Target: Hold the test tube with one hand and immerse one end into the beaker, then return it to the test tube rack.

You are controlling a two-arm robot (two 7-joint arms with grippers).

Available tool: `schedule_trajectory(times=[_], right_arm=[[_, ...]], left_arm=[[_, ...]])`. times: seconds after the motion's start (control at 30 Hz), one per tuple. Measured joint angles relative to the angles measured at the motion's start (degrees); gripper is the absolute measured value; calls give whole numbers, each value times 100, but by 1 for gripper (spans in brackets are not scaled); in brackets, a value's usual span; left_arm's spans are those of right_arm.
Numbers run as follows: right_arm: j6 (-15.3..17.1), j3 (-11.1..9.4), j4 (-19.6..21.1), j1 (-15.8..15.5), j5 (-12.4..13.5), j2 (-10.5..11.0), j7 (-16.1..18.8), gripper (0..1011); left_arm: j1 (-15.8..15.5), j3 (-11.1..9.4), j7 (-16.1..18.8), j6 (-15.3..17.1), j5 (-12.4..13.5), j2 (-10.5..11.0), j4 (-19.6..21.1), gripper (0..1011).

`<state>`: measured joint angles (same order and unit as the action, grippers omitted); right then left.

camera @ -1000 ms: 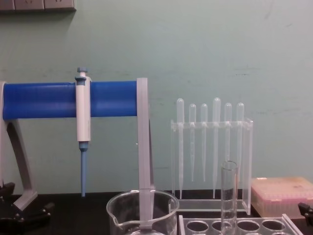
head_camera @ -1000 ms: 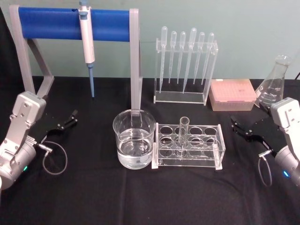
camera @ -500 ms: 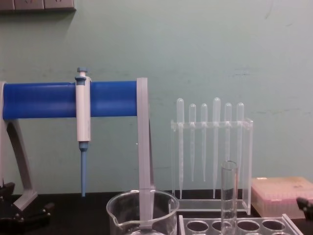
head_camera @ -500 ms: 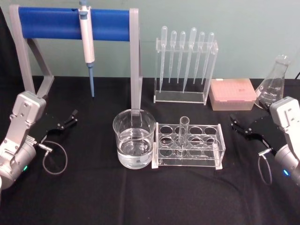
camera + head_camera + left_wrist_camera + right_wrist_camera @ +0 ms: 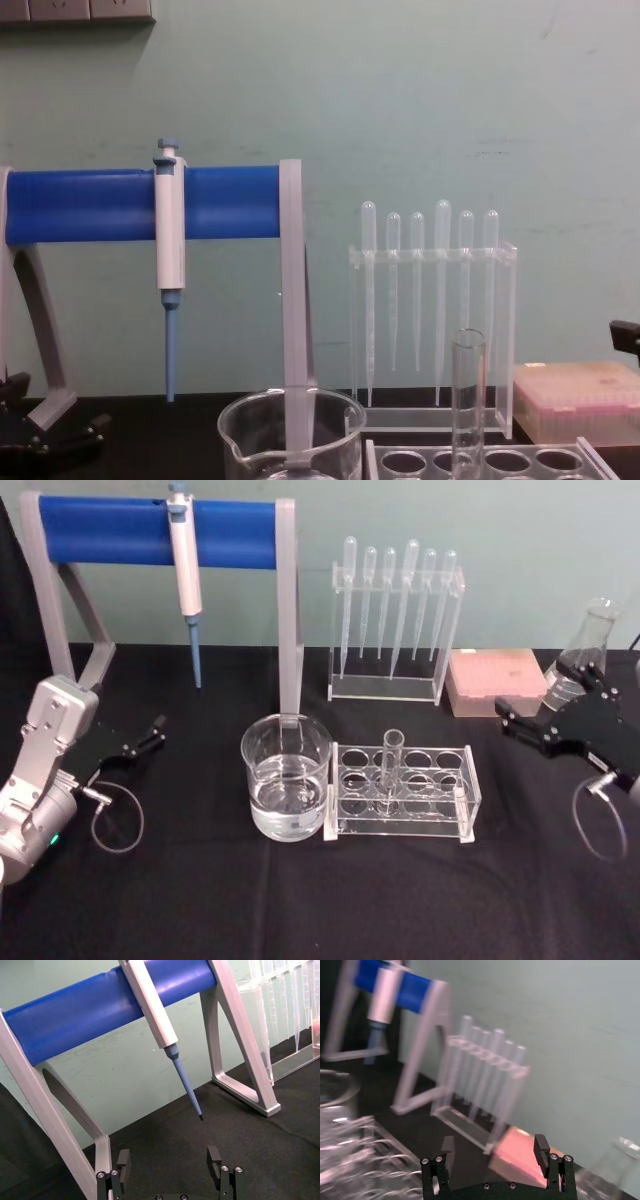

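The test tube (image 5: pixel 391 764) (image 5: pixel 467 398) stands upright in a clear rack (image 5: pixel 452 798) at the table's middle. Just left of the rack is the beaker (image 5: pixel 287 776) (image 5: pixel 292 436), holding clear liquid. My right gripper (image 5: pixel 545 692) (image 5: pixel 493 1146) hovers above the table to the right of the rack, well apart from the tube, open with nothing between its fingers. One of its fingers (image 5: pixel 625 336) pokes in at the chest view's right edge. My left gripper (image 5: pixel 144 738) (image 5: pixel 169 1156) rests open and idle at the far left, near the foot of the blue stand.
A blue-barred stand (image 5: pixel 150 530) holds a white-and-blue pipettor (image 5: pixel 185 565) at the back left. A rack of plastic pipettes (image 5: pixel 395 620), a pink tip box (image 5: pixel 496 680) and a glass flask (image 5: pixel 585 655) line the back right, close behind my right gripper.
My right gripper has risen further and turned, now higher in front of the flask. The left arm, tube and beaker have not moved.
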<state>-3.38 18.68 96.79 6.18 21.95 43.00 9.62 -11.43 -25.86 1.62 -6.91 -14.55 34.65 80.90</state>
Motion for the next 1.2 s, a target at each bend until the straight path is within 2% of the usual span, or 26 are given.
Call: schedule_trajectory(times=[0.07,0.1,0.2,0.3,0.43,0.47,0.57,0.63,0.83,1.2], right_arm=[[1,-38,92,-32,131,141,308,1003],[1,-63,151,-50,249,261,591,1003],[17,-71,205,-45,394,406,986,1003],[26,11,207,71,519,583,1703,1003],[55,126,139,211,608,637,2236,1003],[72,179,94,281,646,641,2466,1003],[106,261,15,388,681,641,2785,1003],[177,370,-86,540,722,616,3163,1002],[394,609,-293,878,774,471,3543,1003],[663,1009,-575,1408,796,162,3718,1003]], left_arm=[[0,0,0,0,0,0,0,1000],[0,0,0,0,0,0,0,1000],[0,0,0,0,0,0,0,1000],[0,0,0,0,0,0,0,1000],[0,0,0,0,0,0,0,1000],[0,0,0,0,0,0,0,1000],[0,0,0,0,0,0,0,1000],[0,0,0,0,0,0,0,1000],[0,0,0,0,0,0,0,1000],[0,0,0,0,0,0,0,1000]])
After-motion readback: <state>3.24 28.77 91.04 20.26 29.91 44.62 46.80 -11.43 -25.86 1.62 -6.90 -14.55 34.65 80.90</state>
